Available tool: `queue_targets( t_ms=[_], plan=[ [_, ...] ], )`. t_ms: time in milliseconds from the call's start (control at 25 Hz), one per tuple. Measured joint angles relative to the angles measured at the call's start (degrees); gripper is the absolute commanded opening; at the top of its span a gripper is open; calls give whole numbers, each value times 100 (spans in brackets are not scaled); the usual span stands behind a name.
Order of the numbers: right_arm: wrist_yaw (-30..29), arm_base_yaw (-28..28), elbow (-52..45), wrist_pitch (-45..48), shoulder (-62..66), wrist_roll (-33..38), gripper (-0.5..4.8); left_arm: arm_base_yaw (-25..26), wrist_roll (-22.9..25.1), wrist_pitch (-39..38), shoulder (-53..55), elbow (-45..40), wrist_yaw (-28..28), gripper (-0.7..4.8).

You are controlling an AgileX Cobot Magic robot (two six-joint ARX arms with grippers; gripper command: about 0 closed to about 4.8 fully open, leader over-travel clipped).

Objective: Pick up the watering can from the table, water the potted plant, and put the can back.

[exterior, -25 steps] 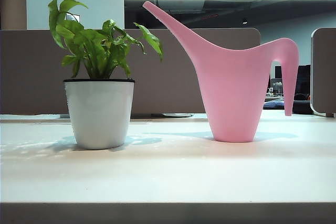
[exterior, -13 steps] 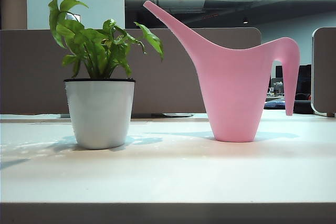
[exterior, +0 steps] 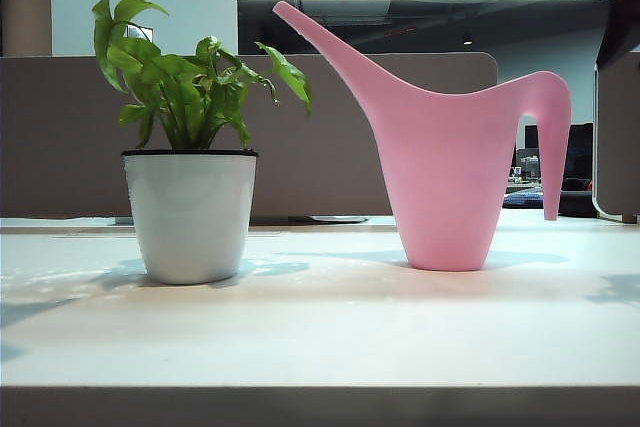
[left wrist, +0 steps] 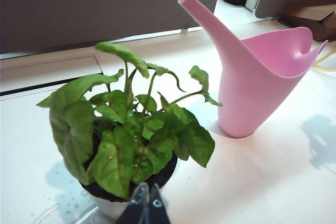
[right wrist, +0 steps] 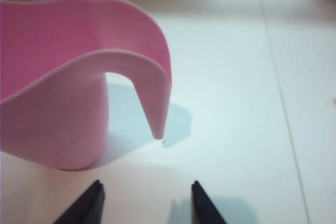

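The off-white worktop [exterior: 320, 332] carries the pink watering can [exterior: 445, 162] upright, right of the potted plant [exterior: 190, 147]. Right gripper [right wrist: 145, 203] hovers near its handle, jaws spread. Left gripper [left wrist: 146, 208] above the plant, jaws pressed together.

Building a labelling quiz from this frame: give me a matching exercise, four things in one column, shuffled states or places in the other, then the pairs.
Column one:
1. watering can
2. potted plant
3. right gripper
4. left gripper

Column two:
A. fingertips close together, just above the leaves
B. open, empty, on the handle side of the can
C. upright on the table, spout slanting up toward the plant
D. standing on the left of the exterior view, apart from the can

Pairs: 1-C, 2-D, 3-B, 4-A
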Motion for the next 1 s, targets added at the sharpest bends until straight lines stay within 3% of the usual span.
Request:
queue_targets(
  t_ms=[80, 200, 360, 480, 879, 999],
  plan=[
    [-17, 2, 0, 374, 367, 0, 244, 0, 0, 57, 0, 0, 0, -5],
    [-17, 2, -2, 804, 678, -4, 318, -2, 0, 155, 0, 0, 0, -5],
    [-35, 0, -2, 1467, 1322, -7, 330, -2, 0, 256, 0, 0, 4, -5],
    [-33, 0, -4, 1862, 1755, -13, 423, -2, 0, 262, 0, 0, 2, -5],
    [-37, 2, -4, 3093, 2658, -13, 422, -2, 0, 267, -2, 0, 2, -5],
    [-37, 2, -4, 3862, 3027, -13, 422, -2, 0, 269, -2, 0, 0, -5]
  ],
)
